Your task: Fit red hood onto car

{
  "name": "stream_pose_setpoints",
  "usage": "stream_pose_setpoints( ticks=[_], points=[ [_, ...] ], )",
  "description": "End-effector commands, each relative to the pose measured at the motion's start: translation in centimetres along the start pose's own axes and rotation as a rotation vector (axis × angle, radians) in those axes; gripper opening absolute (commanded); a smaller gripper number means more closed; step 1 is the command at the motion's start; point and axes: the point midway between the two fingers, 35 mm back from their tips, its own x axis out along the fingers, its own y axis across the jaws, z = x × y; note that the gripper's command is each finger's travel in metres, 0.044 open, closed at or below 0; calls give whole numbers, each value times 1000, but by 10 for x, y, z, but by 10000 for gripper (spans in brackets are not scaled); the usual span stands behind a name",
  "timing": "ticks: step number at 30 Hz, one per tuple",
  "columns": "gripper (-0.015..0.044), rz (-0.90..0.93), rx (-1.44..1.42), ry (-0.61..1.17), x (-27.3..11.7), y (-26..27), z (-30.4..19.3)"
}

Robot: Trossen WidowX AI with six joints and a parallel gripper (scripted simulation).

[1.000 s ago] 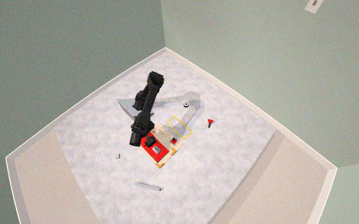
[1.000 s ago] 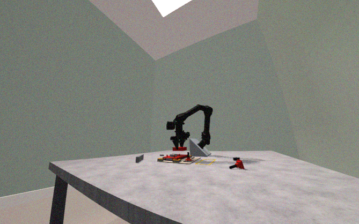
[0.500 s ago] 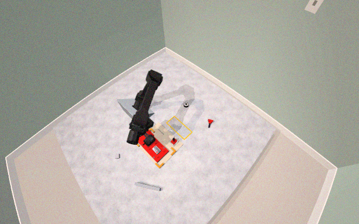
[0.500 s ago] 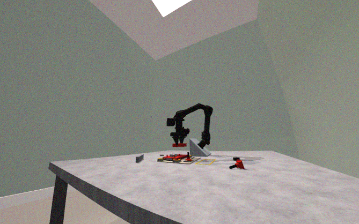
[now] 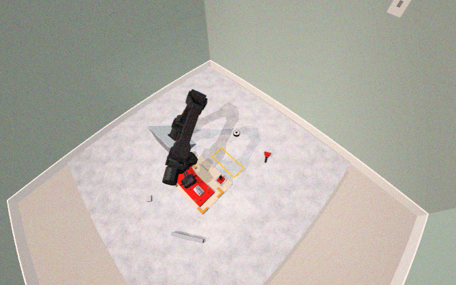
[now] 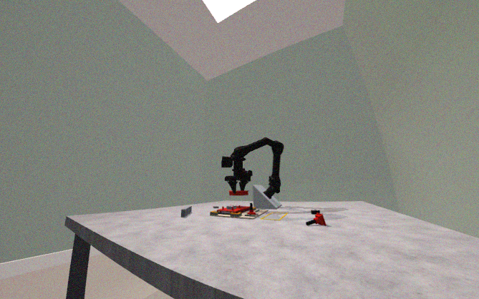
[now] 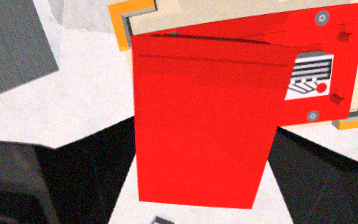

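Note:
The gripper (image 6: pixel 238 190) (image 7: pixel 205 145) is shut on the red hood (image 6: pixel 238 193) (image 7: pixel 205 110). It holds the hood clear above the jig, roughly level in the exterior view; the arm largely hides it in the top view. The red chassis (image 5: pixel 206 192) (image 7: pixel 350 65) sits in the beige jig (image 5: pixel 226 185) (image 7: pixel 220 10) between orange corner brackets. The engine block (image 5: pixel 198 191) (image 7: pixel 310 80) is on the deck. In the wrist view, the hood overlaps the block's left edge. Two red pegs (image 7: pixel 345 36) (image 7: pixel 336 98) show to the block's right; the other pegs are hidden.
A black post on a red base (image 5: pixel 220 179) (image 6: pixel 250 211) stands on the jig. A yellow outline (image 5: pixel 232 157) lies beside it. A wheel (image 5: pixel 236 133), a red-and-black part (image 5: pixel 267 154) (image 6: pixel 319 219), a grey bar (image 5: pixel 188 236) (image 6: pixel 186 212) and a small hooked piece (image 5: pixel 150 199) lie around.

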Motion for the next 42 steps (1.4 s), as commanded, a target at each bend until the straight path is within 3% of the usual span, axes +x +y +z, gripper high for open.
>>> stream_pose_setpoints(
  ticks=[1,42],
  points=[
    [0,-3,98,-4,-1,-7,0],
    [0,-7,971,-4,-6,-63,10]
  ],
)
